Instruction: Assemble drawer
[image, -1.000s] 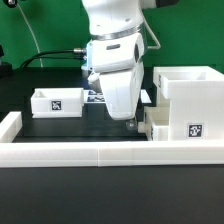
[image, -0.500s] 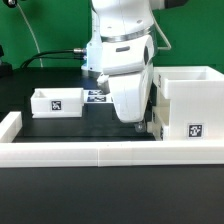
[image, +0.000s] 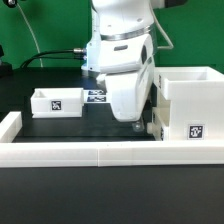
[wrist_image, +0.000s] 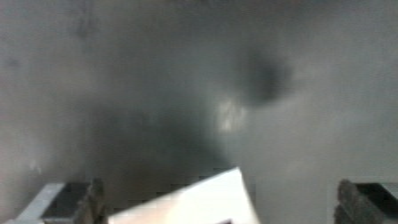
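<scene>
"Gripper (image: 138, 122) jaws stand apart, low beside the drawer housing (image: 190, 100) at the desk edge on the exterior view's right."
"Risk?"
"Closing off-centre could clip the white corner (wrist_image: 187, 200) between them, skewing it."

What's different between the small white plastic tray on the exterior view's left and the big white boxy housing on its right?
The small white plastic tray is low and shallow; the big white boxy housing stands taller and bulkier. The tray's tag covers only a small part of its front wall; the housing's tag sits small and low on its front. Both are white with a black-and-white square tag.
</scene>
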